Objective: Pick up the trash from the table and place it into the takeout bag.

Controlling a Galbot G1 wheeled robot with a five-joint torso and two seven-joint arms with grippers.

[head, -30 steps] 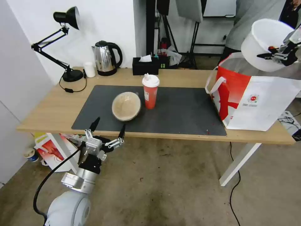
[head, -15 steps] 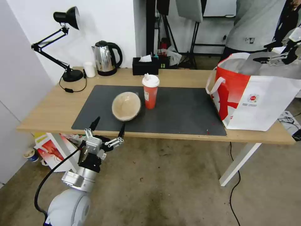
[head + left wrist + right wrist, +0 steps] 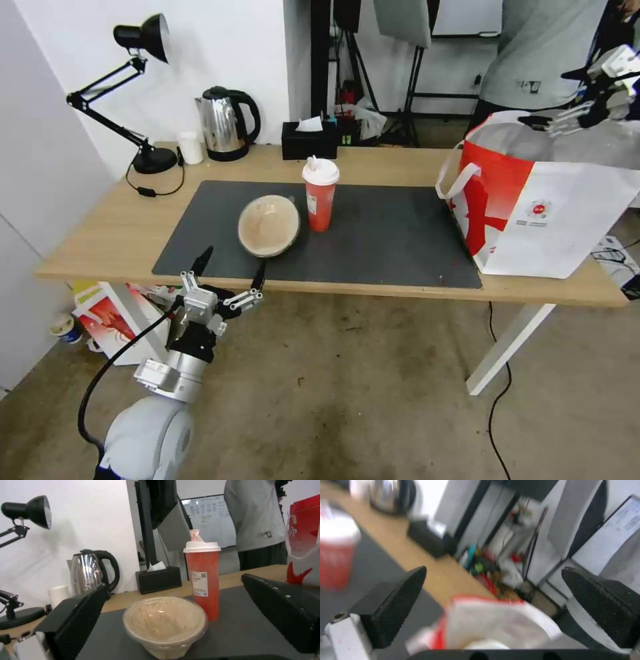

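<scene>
- Left gripper [image 3: 230,264]: parked below the table's [image 3: 120,233] near edge, textured black fingers spread wide, empty.
- Tan shallow bowl [image 3: 269,225]: on the grey mat; left wrist view showed a clear lid on it.
- Red paper cup [image 3: 320,194]: upright just beside the bowl, white lid.
- Takeout bag [image 3: 547,207]: table's right end, silvery lining.
- Right gripper [image 3: 563,107]: above the bag mouth, open, empty; the white bowl it held a second earlier was gone.
</scene>
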